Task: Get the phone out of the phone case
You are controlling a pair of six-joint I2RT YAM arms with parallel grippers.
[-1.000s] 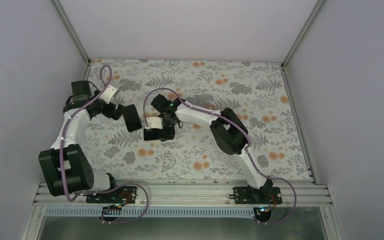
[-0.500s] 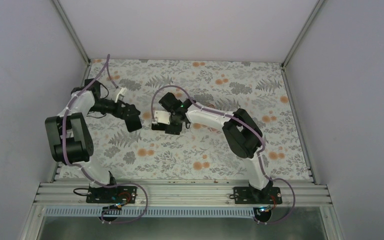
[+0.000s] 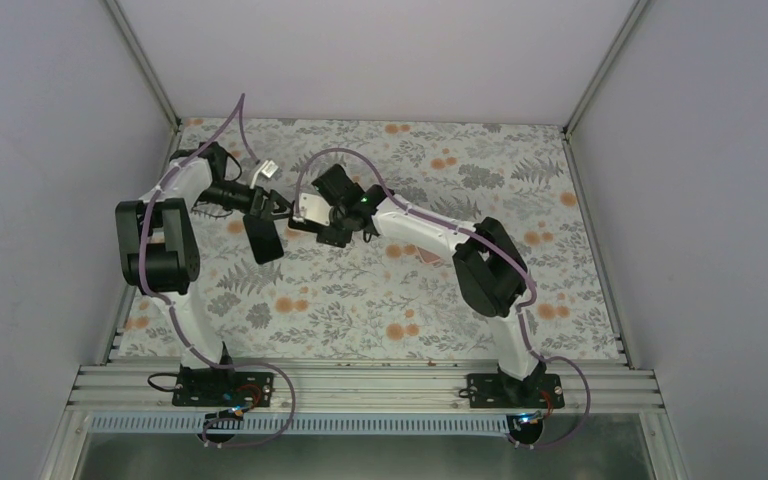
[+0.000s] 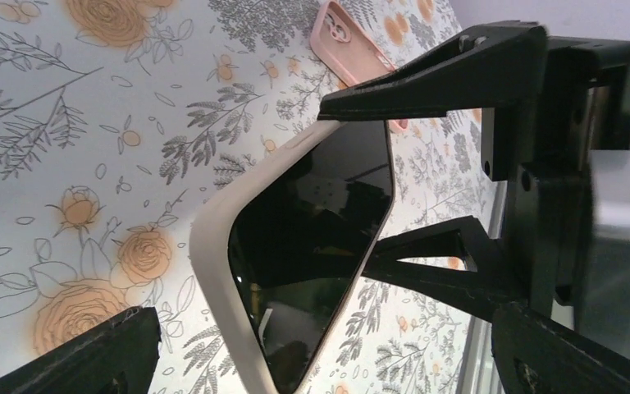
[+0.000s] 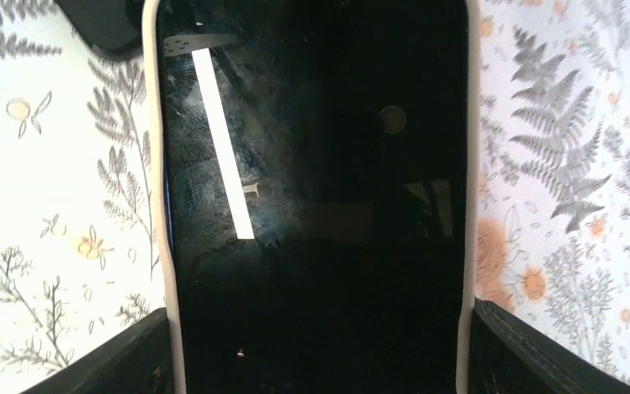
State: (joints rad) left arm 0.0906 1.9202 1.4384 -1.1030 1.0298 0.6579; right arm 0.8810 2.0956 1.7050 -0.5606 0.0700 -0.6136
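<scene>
A black-screened phone [image 5: 312, 205] sits in a cream case [image 5: 161, 246]. My right gripper [image 5: 316, 345] is shut on the cased phone's two long edges and holds it above the table. In the left wrist view the cased phone [image 4: 320, 230] hangs tilted, its cream rim [image 4: 213, 271] towards my left side, with the right gripper's fingers [image 4: 435, 82] clamped on it. My left gripper [image 4: 324, 345] is open, one finger on each side of the phone's near corner, not touching it. In the top view the left gripper [image 3: 278, 207] meets the right gripper [image 3: 297, 220] left of the table's centre.
A flat black object [image 3: 263, 238] lies on the floral table just in front of the grippers; it also shows in the right wrist view [image 5: 102, 25]. A pink phone case [image 4: 351, 45] lies on the table farther right. The walls stand close on the left and at the back.
My left arm has swung to the right, bringing its open gripper to the phone. My right gripper has lifted the cased phone towards the back wall. The black object has not moved.
</scene>
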